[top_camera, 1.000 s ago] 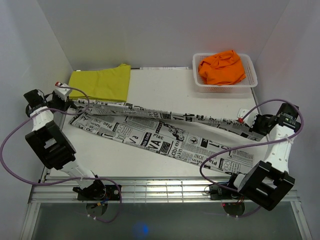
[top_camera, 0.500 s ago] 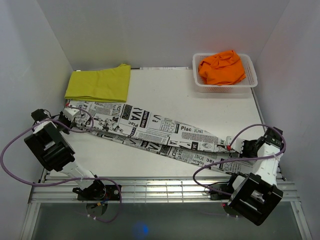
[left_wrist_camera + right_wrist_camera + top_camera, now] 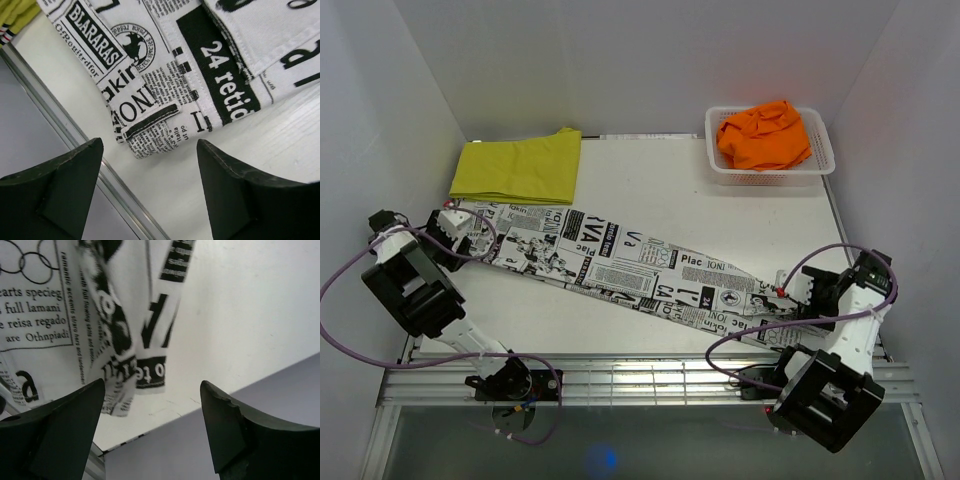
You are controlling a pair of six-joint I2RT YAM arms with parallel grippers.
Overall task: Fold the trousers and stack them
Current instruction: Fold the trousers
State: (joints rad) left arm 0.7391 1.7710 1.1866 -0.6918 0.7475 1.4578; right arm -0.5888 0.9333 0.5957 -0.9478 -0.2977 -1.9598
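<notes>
The newspaper-print trousers (image 3: 620, 265) lie flat in one long strip, slanting from the left edge of the table to the near right. My left gripper (image 3: 447, 233) sits at their left end, open; in the left wrist view the cloth's corner (image 3: 150, 130) lies just beyond my empty left gripper (image 3: 149, 146). My right gripper (image 3: 800, 297) is at the other end, open too. There the trouser hem (image 3: 150, 372) rests ahead of my right gripper (image 3: 151, 385), just released. Yellow trousers (image 3: 515, 165) lie folded at the back left. Orange trousers (image 3: 765, 135) are bunched in the basket.
A white lattice basket (image 3: 825, 152) stands at the back right. The table's metal rail (image 3: 75, 145) runs close under the left fingers. The table's right edge (image 3: 165, 412) and the grey wall sit just below the right fingers.
Both grippers carried the trouser ends toward the near side, laying one leg over the other, then opened and let go. The cloth now rests flat on the table.
</notes>
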